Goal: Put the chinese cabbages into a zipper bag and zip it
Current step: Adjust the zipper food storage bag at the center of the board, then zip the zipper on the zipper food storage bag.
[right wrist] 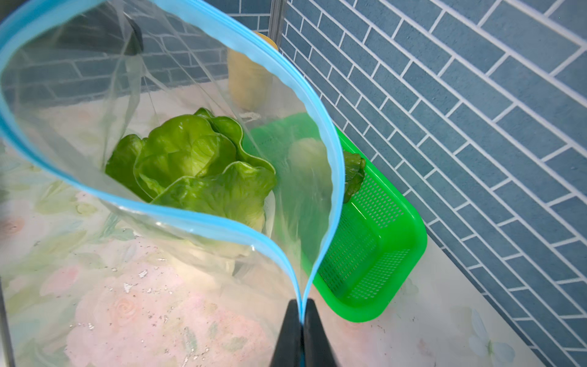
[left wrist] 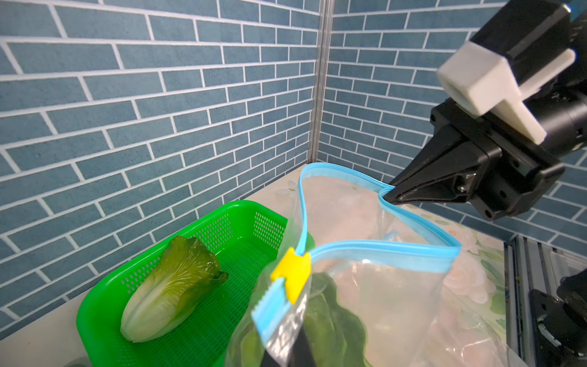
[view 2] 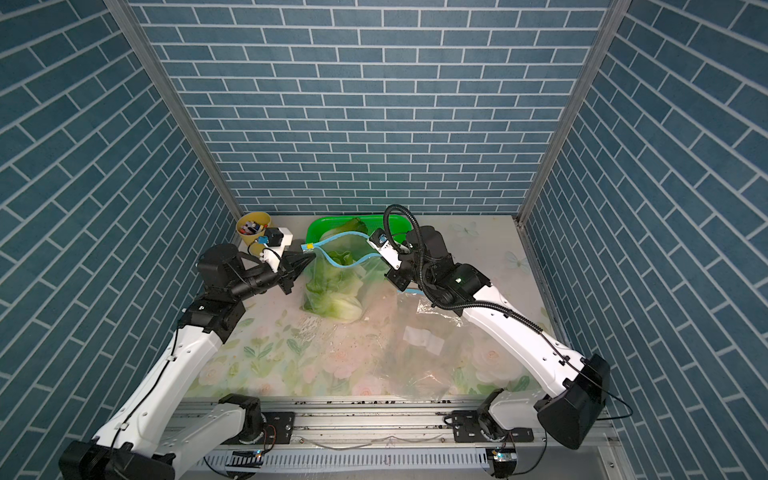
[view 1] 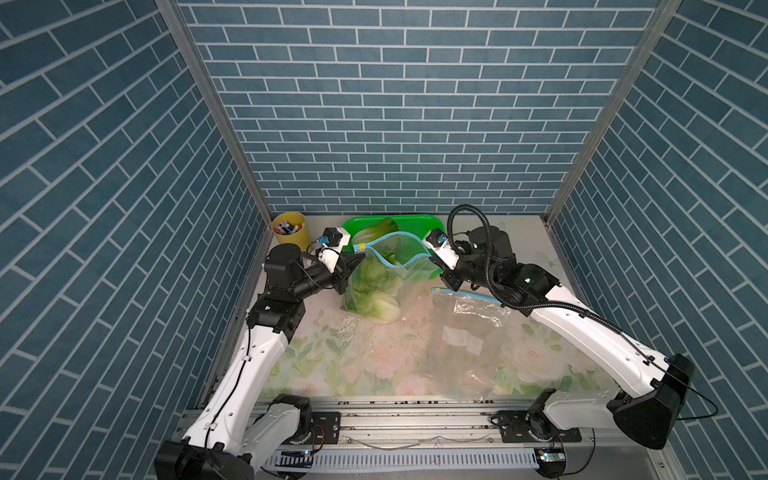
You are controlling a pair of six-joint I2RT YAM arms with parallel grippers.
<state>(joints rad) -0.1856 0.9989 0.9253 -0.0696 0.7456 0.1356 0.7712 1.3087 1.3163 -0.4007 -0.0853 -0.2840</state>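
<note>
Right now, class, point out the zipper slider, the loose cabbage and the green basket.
zipper slider (left wrist: 291, 273): left wrist view, its middle.
loose cabbage (left wrist: 168, 289): left wrist view, its middle.
green basket (left wrist: 268, 226): left wrist view, perforated wall.

Zipper bag (right wrist: 337, 152) gapes open; green basket (right wrist: 381, 228) just behind.

Cabbage (left wrist: 171, 289) in basket (left wrist: 241, 222) (bag (left wrist: 397, 302) open).
</note>
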